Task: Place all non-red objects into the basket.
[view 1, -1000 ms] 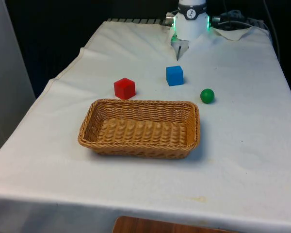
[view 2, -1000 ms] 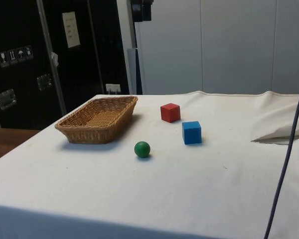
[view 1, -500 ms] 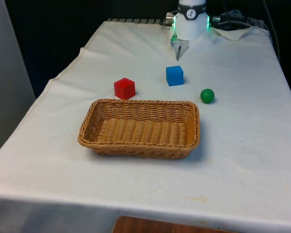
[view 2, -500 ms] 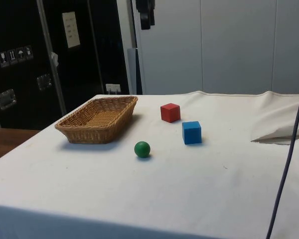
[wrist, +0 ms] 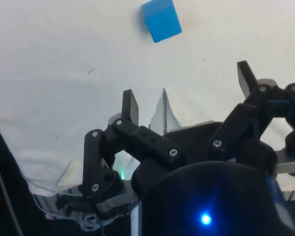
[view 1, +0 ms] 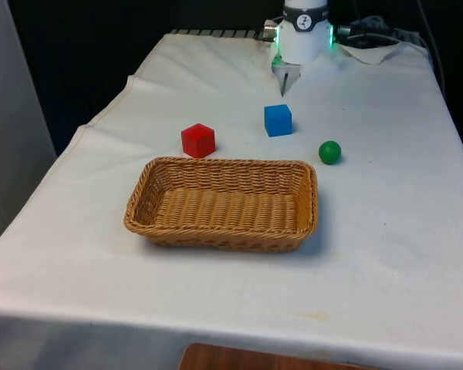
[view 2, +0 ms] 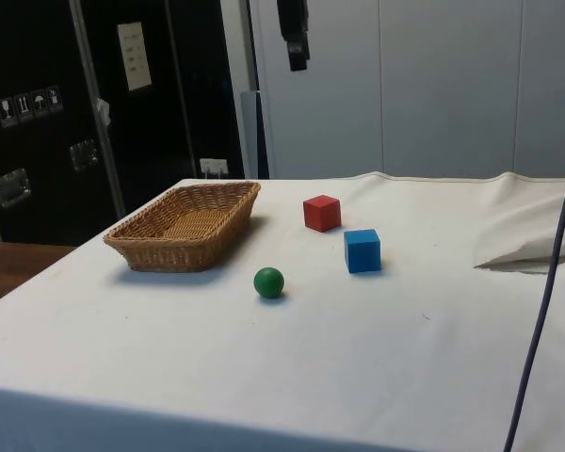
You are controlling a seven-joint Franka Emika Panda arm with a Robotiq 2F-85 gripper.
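Basket (view 1: 220, 202) long axis runs across the front view, beside red cube (view 1: 198, 140)

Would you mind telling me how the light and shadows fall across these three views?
Front view: even light, with a soft shadow beside the basket. Side view: small shadows under the green ball and blue cube, dark cabinets at the back. Wrist view: bright cloth around the blue cube, the open pincer dark against it.

2 cubes (view 1: 278, 120) (view 1: 198, 140), 1 ball (view 1: 329, 152), 1 basket (view 1: 143, 193)
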